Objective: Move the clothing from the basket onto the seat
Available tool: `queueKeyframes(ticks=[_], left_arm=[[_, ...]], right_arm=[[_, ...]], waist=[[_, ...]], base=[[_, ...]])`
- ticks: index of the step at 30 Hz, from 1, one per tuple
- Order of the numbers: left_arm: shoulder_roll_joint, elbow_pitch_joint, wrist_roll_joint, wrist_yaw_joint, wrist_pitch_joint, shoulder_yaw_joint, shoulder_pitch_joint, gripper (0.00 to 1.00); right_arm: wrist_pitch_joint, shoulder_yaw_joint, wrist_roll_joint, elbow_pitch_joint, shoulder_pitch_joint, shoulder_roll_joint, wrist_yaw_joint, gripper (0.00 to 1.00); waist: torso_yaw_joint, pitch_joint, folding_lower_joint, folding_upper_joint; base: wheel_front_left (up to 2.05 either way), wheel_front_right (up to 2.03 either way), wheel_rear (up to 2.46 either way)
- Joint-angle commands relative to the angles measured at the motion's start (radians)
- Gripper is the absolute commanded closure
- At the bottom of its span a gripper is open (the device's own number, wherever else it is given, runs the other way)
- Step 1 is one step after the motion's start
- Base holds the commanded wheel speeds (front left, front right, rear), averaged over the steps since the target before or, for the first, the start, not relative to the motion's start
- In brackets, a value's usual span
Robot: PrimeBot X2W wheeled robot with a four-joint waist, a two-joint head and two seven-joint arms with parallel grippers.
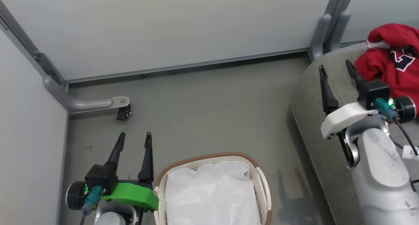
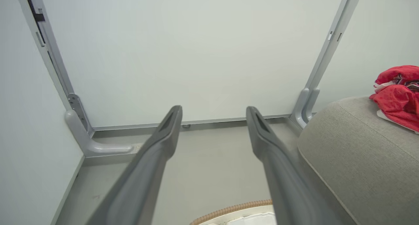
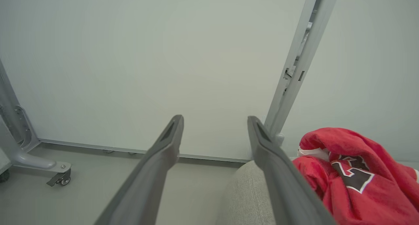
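Note:
The red clothing (image 1: pixel 396 66) with its black-and-white number print lies bunched on the grey seat (image 1: pixel 311 97) at the far right; the same clothing (image 2: pixel 397 95) (image 3: pixel 353 179) rests on the seat (image 2: pixel 353 159) (image 3: pixel 245 199) in both wrist views. My right gripper (image 1: pixel 337 68) (image 3: pixel 214 120) hovers open over the seat's left edge, just left of the garment, nothing between its fingers. The cream basket (image 1: pixel 262 182) with a brown rim stands on the floor at the bottom centre, showing a white liner sheet (image 1: pixel 209 192). Left of the basket, my left gripper (image 1: pixel 135 135) (image 2: pixel 213 109) is open and empty.
Pale partition walls close the area at the back and left. A grey support foot with a small caster (image 1: pixel 122 112) sticks out on the floor at the left, and an upright post (image 1: pixel 327 25) stands behind the seat's corner. Grey floor (image 1: pixel 209 113) spreads between basket and wall.

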State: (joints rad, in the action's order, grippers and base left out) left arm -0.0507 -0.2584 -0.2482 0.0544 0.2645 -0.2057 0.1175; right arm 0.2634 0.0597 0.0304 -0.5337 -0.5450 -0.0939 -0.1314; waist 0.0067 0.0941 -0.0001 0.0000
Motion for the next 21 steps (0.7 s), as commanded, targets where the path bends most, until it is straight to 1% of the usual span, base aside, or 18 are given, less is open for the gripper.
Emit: queueKeyframes(ticks=[1,6,13,21], left_arm=[[0.0,0.01,-0.011,-0.011,0.0,0.015,-0.026,0.0],[0.0,0.014,-0.029,-0.028,-0.001,0.048,-0.074,0.0],[0.0,0.018,-0.048,-0.049,-0.001,0.06,-0.11,0.0],[0.0,0.02,-0.044,-0.057,-0.001,0.069,-0.168,0.0]], right_arm=[[0.002,-0.004,-0.014,0.017,0.039,0.009,0.001,0.0],[0.002,-0.02,-0.047,0.065,0.136,0.037,0.001,0.0],[0.002,-0.036,-0.159,0.123,0.257,0.041,0.001,0.0],[0.002,-0.066,-0.186,0.158,0.369,0.042,0.001,0.0]], waist=[[0.06,-0.059,0.0001,0.0],[0.073,-0.068,0.0001,0.0],[0.071,-0.073,0.0001,0.0],[0.058,-0.086,0.0001,0.0]], base=[[0.0,0.0,0.0],[0.0,0.0,0.0],[0.0,0.0,0.0],[0.0,0.0,0.0]])
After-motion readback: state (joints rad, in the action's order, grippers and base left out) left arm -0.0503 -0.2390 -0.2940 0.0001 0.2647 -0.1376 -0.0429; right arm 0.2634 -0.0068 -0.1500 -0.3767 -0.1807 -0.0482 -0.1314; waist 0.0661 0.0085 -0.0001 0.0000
